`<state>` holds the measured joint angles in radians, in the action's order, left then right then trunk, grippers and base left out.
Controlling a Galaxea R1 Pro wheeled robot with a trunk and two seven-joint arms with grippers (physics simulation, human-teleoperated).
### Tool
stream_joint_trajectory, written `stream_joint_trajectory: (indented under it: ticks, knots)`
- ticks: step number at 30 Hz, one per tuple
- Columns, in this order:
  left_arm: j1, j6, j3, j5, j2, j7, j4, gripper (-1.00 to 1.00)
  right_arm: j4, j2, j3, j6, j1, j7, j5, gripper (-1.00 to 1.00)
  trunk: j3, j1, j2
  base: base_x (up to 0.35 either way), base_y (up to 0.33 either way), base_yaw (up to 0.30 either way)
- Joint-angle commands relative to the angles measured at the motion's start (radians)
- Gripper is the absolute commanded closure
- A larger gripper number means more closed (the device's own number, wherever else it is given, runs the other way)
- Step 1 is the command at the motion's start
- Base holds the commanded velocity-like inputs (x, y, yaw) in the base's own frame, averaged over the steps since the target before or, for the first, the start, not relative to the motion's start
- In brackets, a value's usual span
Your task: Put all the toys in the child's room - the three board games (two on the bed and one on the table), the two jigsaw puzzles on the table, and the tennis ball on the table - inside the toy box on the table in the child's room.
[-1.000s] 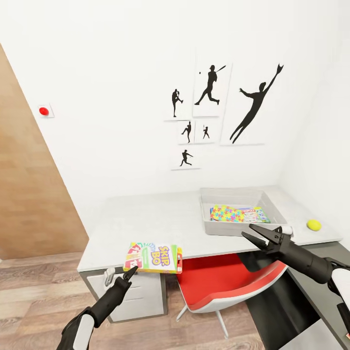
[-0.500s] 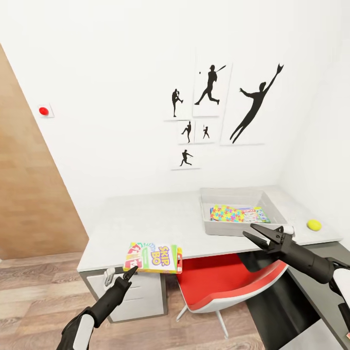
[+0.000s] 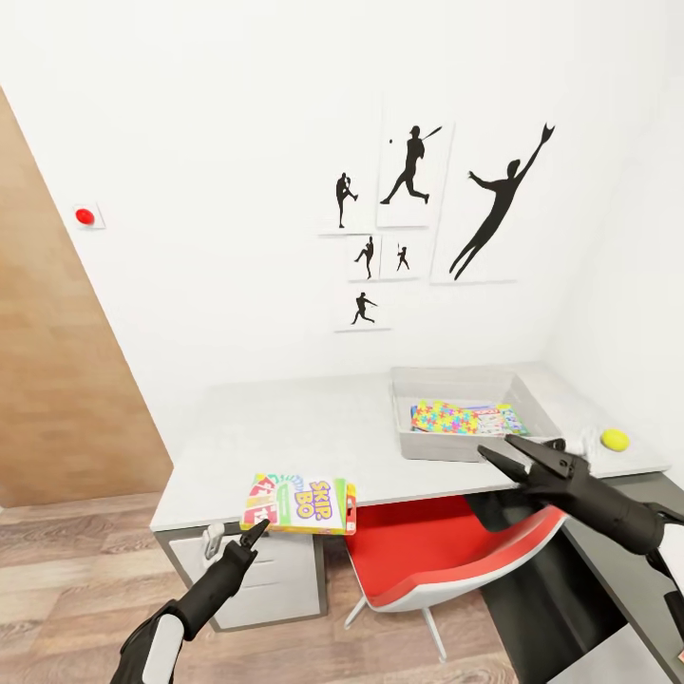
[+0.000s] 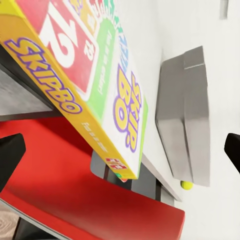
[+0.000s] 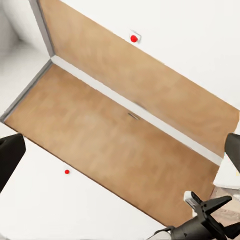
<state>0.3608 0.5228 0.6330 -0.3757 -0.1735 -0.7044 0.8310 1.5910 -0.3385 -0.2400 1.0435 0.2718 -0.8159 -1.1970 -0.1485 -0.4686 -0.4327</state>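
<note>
A colourful Skip-Bo board game (image 3: 300, 503) lies flat on the grey table (image 3: 285, 427), overhanging its front edge. My left gripper (image 3: 255, 532) hovers just below the game's near corner; in the left wrist view its fingers stand wide open around the Skip-Bo box (image 4: 100, 85) without touching it. The grey toy box (image 3: 407, 445) sits at the right of the table, holding a jigsaw puzzle (image 3: 445, 416) and another flat box (image 3: 496, 419). A yellow tennis ball (image 3: 614, 439) rests to the toy box's right. My right gripper (image 3: 494, 445) hangs open and empty in front of the toy box.
A red chair (image 3: 427, 551) is tucked under the table between my arms. A drawer unit (image 3: 275, 579) stands beneath the table's left end. A wooden door (image 3: 57, 380) is at the left, and silhouette posters hang on the white wall behind.
My right gripper has drifted a little to the right, toward the tennis ball side. The left gripper and the Skip-Bo box have stayed put.
</note>
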Motion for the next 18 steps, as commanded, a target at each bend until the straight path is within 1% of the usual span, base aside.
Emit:
stream_joint_trajectory:
  ticks: [1,2,3,7,9,10,14,18]
  knots:
    - [0.001,0.008,0.004,-0.003,-0.001,-0.003,0.0,-1.0,0.0,-0.001,-0.001,0.004,0.001,-0.032,0.004,-1.0,-0.005,-0.004,-0.009,0.0,0.0,0.0]
    - [0.001,0.008,0.004,-0.003,-0.001,-0.004,0.0,-1.0,0.0,-0.001,-0.001,0.004,0.001,-0.057,0.004,-1.0,-0.008,-0.008,-0.016,0.0,0.0,0.0]
    - [0.001,0.008,0.005,-0.003,-0.001,-0.004,0.0,-1.0,0.001,-0.003,-0.002,0.004,0.001,-0.103,0.005,-1.0,-0.012,-0.012,-0.023,0.0,0.0,0.0]
    - [0.001,0.008,0.005,-0.003,-0.001,-0.005,0.0,-1.0,0.001,-0.01,-0.003,0.004,0.0,-0.164,0.005,-1.0,-0.024,-0.027,-0.051,0.0,0.0,0.0]
    - [0.001,0.008,0.005,-0.003,-0.001,-0.005,0.0,-1.0,0.001,-0.02,-0.003,0.004,0.0,-0.179,0.005,-1.0,-0.024,-0.027,-0.051,0.0,0.0,0.0]
    - [0.001,0.008,0.005,-0.003,-0.001,-0.006,0.0,-1.0,0.001,-0.031,-0.003,0.004,0.0,-0.189,0.005,-1.0,-0.024,-0.027,-0.051,0.0,0.0,0.0]
    - [0.001,0.008,0.005,-0.003,-0.001,-0.007,0.0,-1.0,0.001,-0.048,-0.003,0.004,0.0,-0.202,0.005,-1.0,-0.024,-0.027,-0.051,0.0,0.0,0.0]
    - [0.001,0.008,0.005,-0.003,-0.001,-0.007,0.0,-1.0,0.001,-0.056,-0.004,0.004,0.0,-0.209,0.005,-1.0,-0.037,-0.043,-0.079,0.0,0.0,0.0]
